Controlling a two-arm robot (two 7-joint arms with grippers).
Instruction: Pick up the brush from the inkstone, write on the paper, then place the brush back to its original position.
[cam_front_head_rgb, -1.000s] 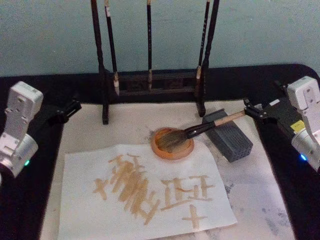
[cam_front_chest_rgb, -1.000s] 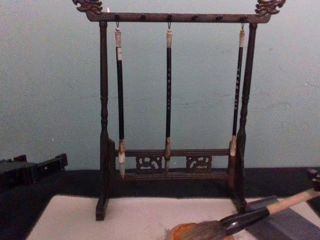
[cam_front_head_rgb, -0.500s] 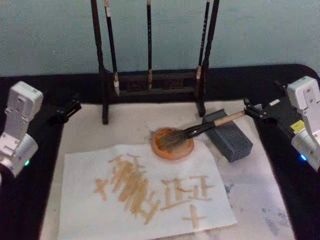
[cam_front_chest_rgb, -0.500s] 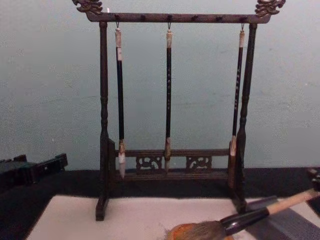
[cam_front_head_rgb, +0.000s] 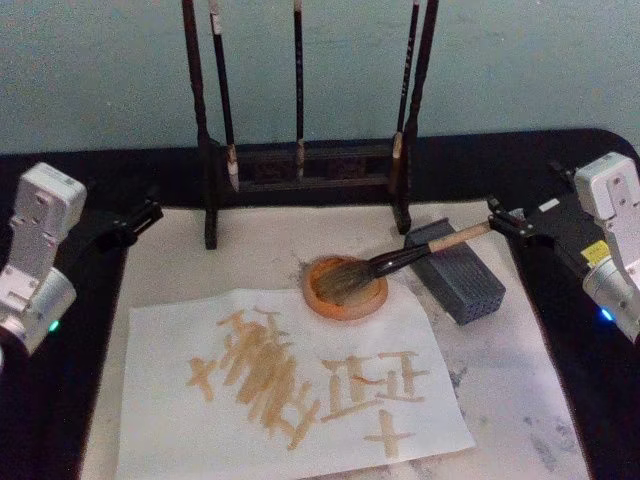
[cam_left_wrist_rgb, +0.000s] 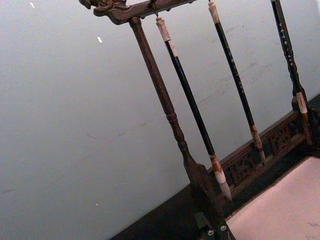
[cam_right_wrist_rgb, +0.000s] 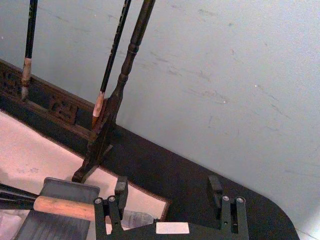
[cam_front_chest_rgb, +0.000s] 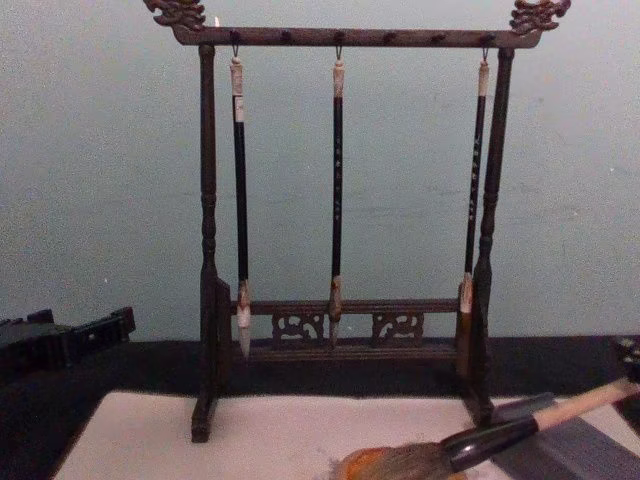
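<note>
nothing has shifted. brush (cam_front_head_rgb: 402, 258) slants from inkstone (cam_front_head_rgb: 345, 311) toward the wide-open right gripper (cam_front_head_rgb: 499, 218), nearer than the idle left gripper (cam_front_head_rgb: 143, 216).

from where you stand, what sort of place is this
Most likely a calligraphy practice desk: a wooden rack hung with three thin brushes, a big brush lying with its head in a round ink dish, and paper covered in brushed strokes.
</note>
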